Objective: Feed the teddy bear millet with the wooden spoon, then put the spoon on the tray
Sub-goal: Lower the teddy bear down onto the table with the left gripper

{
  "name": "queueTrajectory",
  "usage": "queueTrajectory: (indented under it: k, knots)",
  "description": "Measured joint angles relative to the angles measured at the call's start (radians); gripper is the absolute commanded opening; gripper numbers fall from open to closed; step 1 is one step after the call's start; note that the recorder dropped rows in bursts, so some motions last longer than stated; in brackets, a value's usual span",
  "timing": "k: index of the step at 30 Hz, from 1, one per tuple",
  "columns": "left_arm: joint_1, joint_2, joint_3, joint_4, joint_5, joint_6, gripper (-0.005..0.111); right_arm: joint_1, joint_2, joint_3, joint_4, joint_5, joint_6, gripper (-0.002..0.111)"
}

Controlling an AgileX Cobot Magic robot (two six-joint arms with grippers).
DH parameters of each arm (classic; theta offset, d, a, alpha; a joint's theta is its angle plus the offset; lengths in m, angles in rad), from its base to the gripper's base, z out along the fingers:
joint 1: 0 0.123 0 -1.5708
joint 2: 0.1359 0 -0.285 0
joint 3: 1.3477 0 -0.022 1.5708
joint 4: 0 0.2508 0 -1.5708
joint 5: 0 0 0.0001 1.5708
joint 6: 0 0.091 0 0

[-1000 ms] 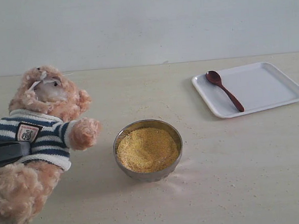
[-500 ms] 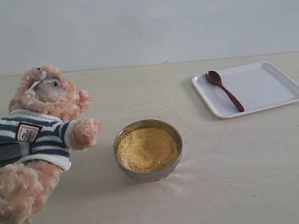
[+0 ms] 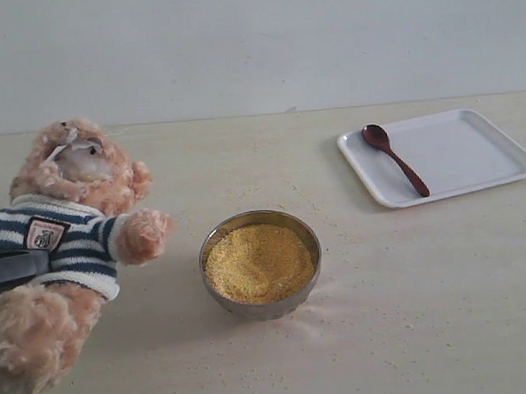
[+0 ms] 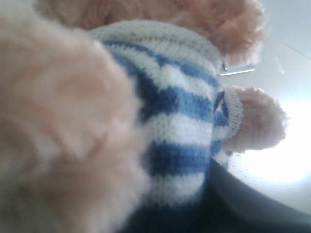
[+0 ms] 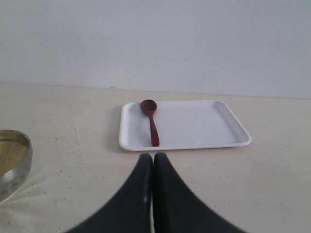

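**A:** Where was the wooden spoon [image 3: 395, 160]?

**B:** It lay flat on the tray [image 3: 475, 162], in the tray's left part as the exterior view showed it. Its oval bowl was toward the wall and its handle slanted toward the near rim. Nothing gripped it.

**A:** And the tray?

**B:** It was at the far right of the tabletop [image 3: 413, 313], well apart from everything else.

**A:** And the right jaws?

**B:** They were pressed fully together with nothing between them. In the right wrist view they hung over bare tabletop, pointing at the tray's near edge.

**A:** The teddy bear [image 3: 64, 236]?

**B:** It was at the left edge, leaning back with its face turned upward and one paw stretched toward the steel bowl [image 3: 214, 246]. The paw stopped short of the rim.

**A:** Did the left jaws have it?

**B:** They were closed on its striped middle. One dark finger lay across the shirt just under the badge, and the other was hidden behind the plush. The left wrist view was filled with fur and blue-and-white knit.

**A:** The millet [image 3: 259, 262]?

**B:** It was heaped in the bowl near the middle of the tabletop, between the bear and the tray. Stray grains were sprinkled around it.
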Motion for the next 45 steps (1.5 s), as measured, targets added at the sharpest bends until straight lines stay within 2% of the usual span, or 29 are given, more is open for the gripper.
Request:
queueTrajectory:
  k: [6, 12, 14, 17, 19, 23, 27, 35, 41, 45]
  knots:
    - [0.0, 0.0, 0.0, 0.043, -0.145, -0.036, 0.005, 0.0, 0.0, 0.0, 0.0, 0.0, 0.0, 0.001]
    - [0.0, 0.008, 0.0, 0.045, -0.172, -0.038, 0.006, 0.0, 0.0, 0.0, 0.0, 0.0, 0.0, 0.001]
    - [0.0, 0.035, -0.002, 0.041, -0.172, -0.028, 0.013, 0.0, 0.0, 0.0, 0.0, 0.0, 0.0, 0.001]
    - [0.0, 0.086, -0.002, 0.001, -0.174, 0.015, 0.032, 0.0, 0.0, 0.0, 0.0, 0.0, 0.0, 0.001]
    - [0.0, 0.123, -0.002, -0.033, -0.174, 0.05, 0.04, 0.0, 0.0, 0.0, 0.0, 0.0, 0.0, 0.001]
    - [0.0, 0.199, -0.002, -0.106, -0.16, 0.127, 0.038, 0.0, 0.0, 0.0, 0.0, 0.0, 0.0, 0.001]
    - [0.0, 0.251, -0.003, -0.156, -0.135, 0.197, 0.028, 0.0, 0.0, 0.0, 0.0, 0.0, 0.0, 0.001]
    - [0.0, 0.333, -0.003, -0.19, -0.116, 0.295, 0.028, 0.0, 0.0, 0.0, 0.0, 0.0, 0.0, 0.001]
    - [0.0, 0.378, -0.025, -0.191, -0.107, 0.315, 0.044, 0.0, 0.0, 0.0, 0.0, 0.0, 0.0, 0.001]
    - [0.0, 0.413, -0.041, -0.191, -0.106, 0.318, 0.045, 0.0, 0.0, 0.0, 0.0, 0.0, 0.0, 0.001]
